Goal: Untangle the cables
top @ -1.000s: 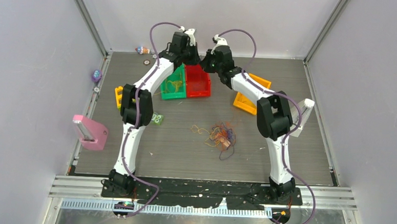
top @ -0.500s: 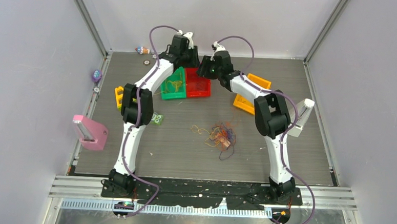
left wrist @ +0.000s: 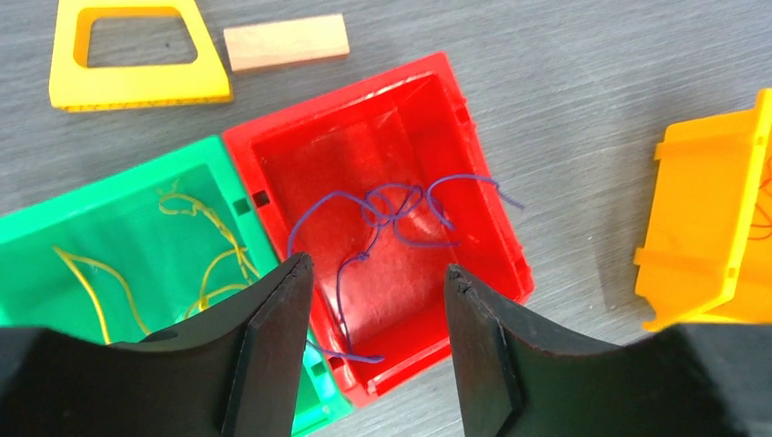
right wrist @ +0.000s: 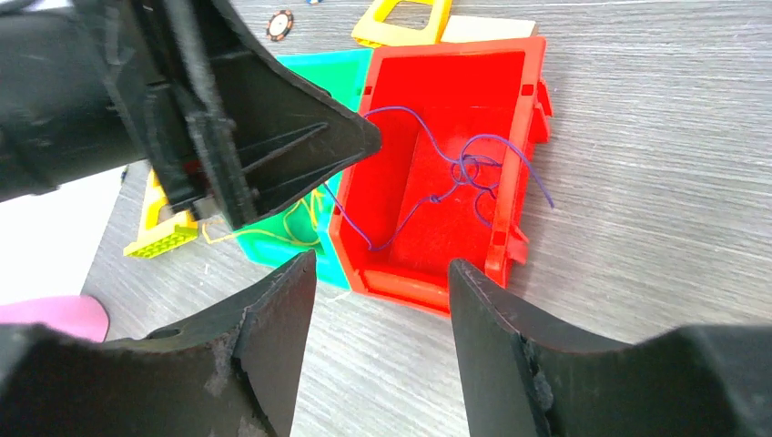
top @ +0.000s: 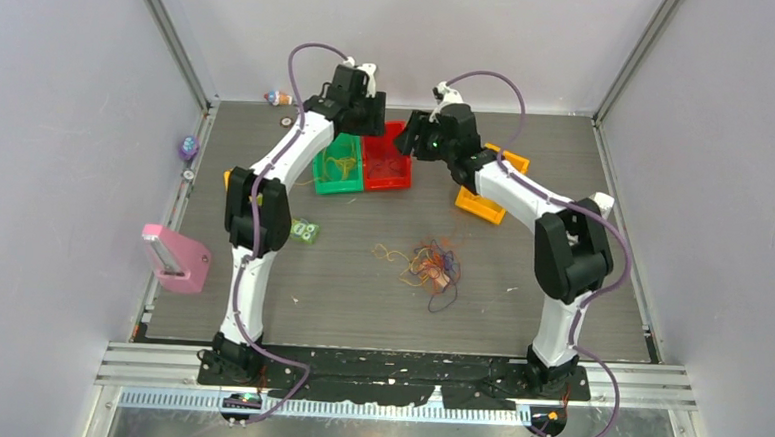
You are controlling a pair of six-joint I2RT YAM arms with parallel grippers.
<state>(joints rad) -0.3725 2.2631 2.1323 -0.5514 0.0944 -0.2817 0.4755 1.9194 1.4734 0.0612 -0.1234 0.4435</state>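
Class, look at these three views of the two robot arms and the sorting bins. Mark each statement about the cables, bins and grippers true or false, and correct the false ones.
1. A purple-blue cable lies in the red bin. True.
2. The green bin holds red cables. False: it holds yellow cables.
3. The left gripper and the right gripper are both open and hold nothing. True.
4. Every cable is already in a bin. False: a tangle of cables lies loose on the table.
5. The red bin stands apart from the green bin, at the table's near edge. False: the two stand side by side at the far end.
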